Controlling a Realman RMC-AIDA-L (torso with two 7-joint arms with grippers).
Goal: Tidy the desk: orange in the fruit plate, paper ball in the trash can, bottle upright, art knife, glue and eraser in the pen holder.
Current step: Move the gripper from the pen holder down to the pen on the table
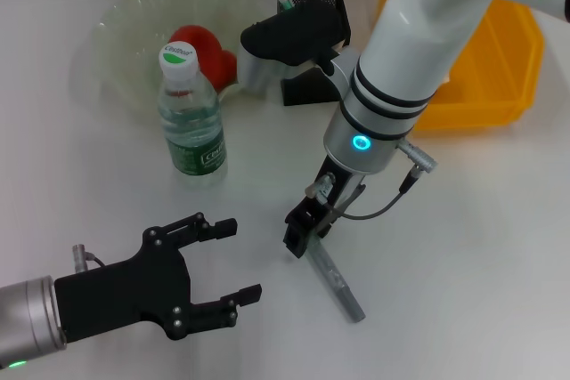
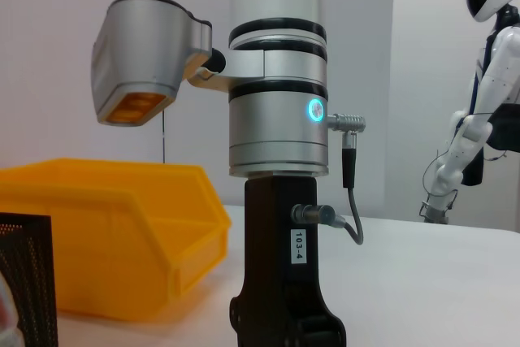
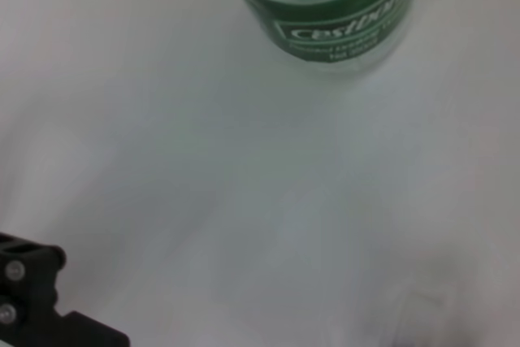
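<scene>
tabletop (image 1: pixel 463 246): white, evenly lit | wall (image 2: pixel 65 54): plain pale, behind | white humanoid figure (image 2: pixel 479 87): standing far back

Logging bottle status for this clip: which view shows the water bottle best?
The head view: the bottle stands upright, whole from cap to base. The right wrist view catches only its lower labelled part. The left wrist view does not show it.

The desk (image 1: pixel 463 264) is plain white. The upright bottle (image 1: pixel 191 113) is clear, with a white cap printed in green and a green label lettered in white. Behind it a pale translucent fruit plate (image 1: pixel 125 24) holds something red (image 1: pixel 203 49). A black mesh pen holder (image 1: pixel 322 15) stands far centre, and a yellow-orange bin (image 1: pixel 499 68) far right. The art knife (image 1: pixel 335 280) is grey. Both grippers, left (image 1: pixel 227 273) and right (image 1: pixel 301 230), are black; the right arm is white and silver with black bands and a glowing cyan ring.
</scene>
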